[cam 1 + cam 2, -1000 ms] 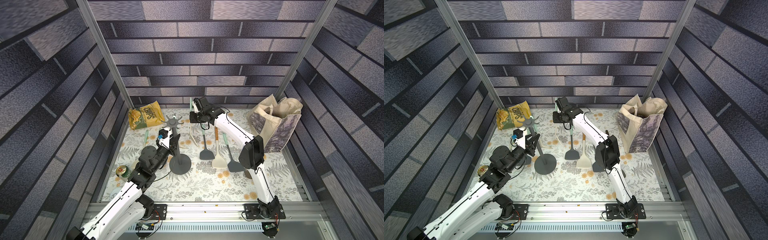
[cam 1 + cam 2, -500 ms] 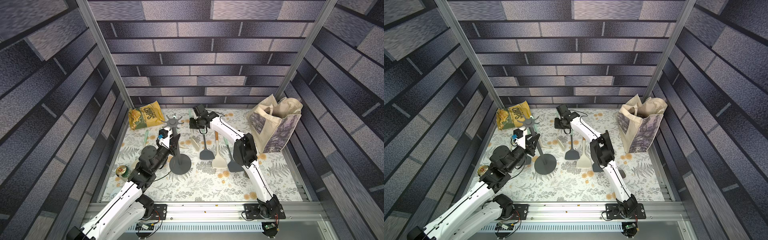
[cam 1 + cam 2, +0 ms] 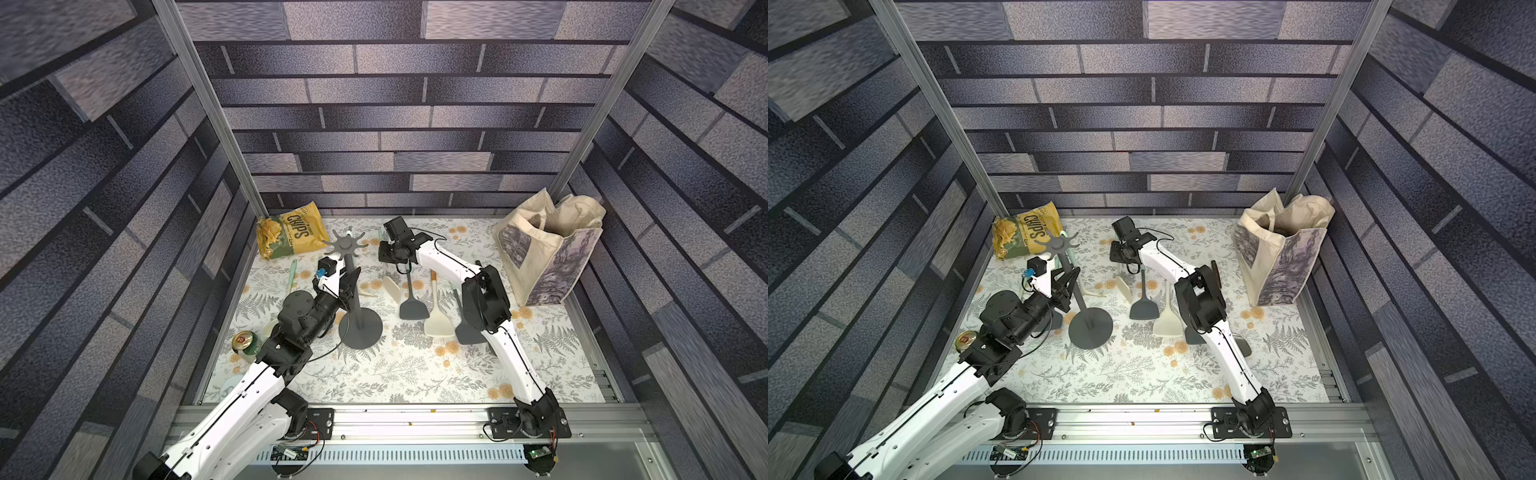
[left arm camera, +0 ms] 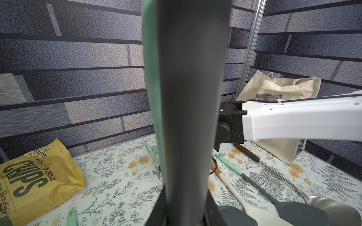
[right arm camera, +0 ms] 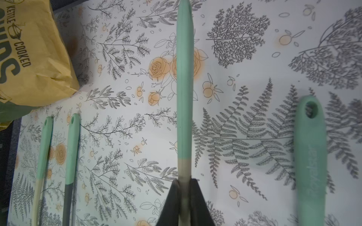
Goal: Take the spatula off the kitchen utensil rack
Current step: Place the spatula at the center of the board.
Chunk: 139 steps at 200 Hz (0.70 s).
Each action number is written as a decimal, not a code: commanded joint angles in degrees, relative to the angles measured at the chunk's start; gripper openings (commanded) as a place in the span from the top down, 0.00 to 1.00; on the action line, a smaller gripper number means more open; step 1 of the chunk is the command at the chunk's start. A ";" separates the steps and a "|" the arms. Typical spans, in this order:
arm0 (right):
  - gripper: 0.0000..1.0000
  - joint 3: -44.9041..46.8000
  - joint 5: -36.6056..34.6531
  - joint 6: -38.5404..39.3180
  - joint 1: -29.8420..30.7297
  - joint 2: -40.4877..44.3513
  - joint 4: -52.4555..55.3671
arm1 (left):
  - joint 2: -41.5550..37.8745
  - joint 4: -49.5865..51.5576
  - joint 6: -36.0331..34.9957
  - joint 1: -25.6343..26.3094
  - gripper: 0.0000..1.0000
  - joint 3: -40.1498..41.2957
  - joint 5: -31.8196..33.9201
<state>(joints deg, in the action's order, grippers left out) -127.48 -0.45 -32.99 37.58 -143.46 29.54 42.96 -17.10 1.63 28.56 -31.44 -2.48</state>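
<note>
At the far left a bag of chips (image 3: pixel 291 237) lies by the back wall; nearer to the robot a can (image 3: pixel 243 341) stands at the edge of the flowered table (image 3: pixel 407 374); a mint-green handle (image 3: pixel 291 275) lies between them. The left gripper (image 3: pixel 349 279) is closed narrowly around the thin pole of the kitchen utensil rack (image 3: pixel 360 330), about halfway up; the rack stands on its round base, with its star-shaped crown above the gripper. In the left wrist view a mint-green strip (image 4: pixel 151 88) runs close along the pole; whether it hangs from a hook I cannot tell. To the right, apart from the rack, the right gripper (image 5: pixel 185 183) is clamped on the spatula (image 5: pixel 184 97), on its cream part just beside the mint handle; the spatula is off the rack, with its cream blade toward the robot; if the blade touches the table I cannot tell. Beside it a dark grey turner (image 3: pixel 413 309) and a cream turner (image 3: pixel 438 326) lie flat; a tote bag (image 3: pixel 552 253) stands at the far right.
</note>
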 commanded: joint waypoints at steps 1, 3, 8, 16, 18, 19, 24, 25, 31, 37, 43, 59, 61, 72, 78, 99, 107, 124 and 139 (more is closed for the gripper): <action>1.00 -3.85 -4.67 1.12 0.21 -3.03 1.31 | 0.67 5.09 -0.97 0.17 0.88 0.23 1.78; 1.00 -4.12 -4.83 1.30 0.21 -3.23 1.51 | 0.73 5.02 -0.94 0.18 0.88 0.24 1.78; 1.00 -4.95 -5.33 1.68 0.20 -3.71 2.29 | 0.85 4.89 -0.93 0.18 0.88 0.32 1.78; 1.00 -6.52 -5.97 2.23 0.30 -4.78 3.81 | 1.18 4.67 -0.95 0.18 0.88 0.33 1.79; 1.00 -6.90 -6.14 2.43 0.30 -5.00 4.20 | 1.23 4.63 -0.97 0.18 0.88 0.33 1.76; 1.00 -7.12 -6.23 2.51 0.30 -5.17 4.42 | 1.24 4.58 -0.95 0.18 0.88 0.33 1.72; 1.00 -8.00 -6.55 2.82 0.30 -5.81 5.29 | 1.42 4.49 -0.94 0.18 0.88 0.25 1.69; 1.00 -8.16 -6.61 2.88 0.25 -5.93 5.41 | 1.46 4.51 -0.93 0.18 0.88 0.25 1.69; 1.00 -8.83 -6.66 3.07 0.30 -6.47 6.06 | 1.66 4.45 -0.88 0.18 0.88 0.24 1.60; 1.00 -9.09 -6.69 3.10 0.30 -6.94 6.36 | 1.85 4.32 -0.84 0.18 0.88 0.20 1.54; 1.00 -9.10 -6.74 2.96 0.30 -7.22 6.40 | 2.06 4.27 -0.86 0.18 0.88 0.15 1.45; 1.00 -9.19 -6.44 2.35 0.28 -8.06 6.23 | 2.37 4.33 -0.91 0.18 0.88 0.07 1.45; 1.00 -9.19 -6.48 2.28 0.29 -8.13 6.12 | 2.36 4.35 -0.90 0.18 0.88 0.07 1.43; 1.00 -9.48 -6.52 1.88 0.36 -8.69 6.18 | 2.42 4.33 -0.84 0.18 0.88 -0.02 1.45; 1.00 -9.70 -6.63 1.65 0.39 -9.10 6.27 | 2.48 4.35 -0.91 0.18 0.88 -0.02 1.42; 1.00 -10.16 -7.62 1.38 0.71 -9.91 6.43 | 2.58 4.45 -0.90 0.18 0.88 -0.11 1.34; 1.00 -10.16 -8.05 1.52 0.90 -10.09 6.47 | 2.70 4.44 -0.88 0.16 0.88 -0.11 1.34; 0.88 -10.16 -8.05 1.36 1.21 -10.48 6.41 | 2.81 4.36 -0.82 0.18 0.88 -0.11 1.42; 0.84 -10.11 -7.77 1.23 1.35 -10.55 6.20 | 3.01 4.40 -0.75 0.18 0.88 -0.20 1.34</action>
<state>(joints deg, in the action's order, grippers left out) -136.94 -6.81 -32.10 38.52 -150.69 33.61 44.14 -17.78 1.63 28.56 -31.77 -2.48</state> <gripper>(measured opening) 0.135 0.228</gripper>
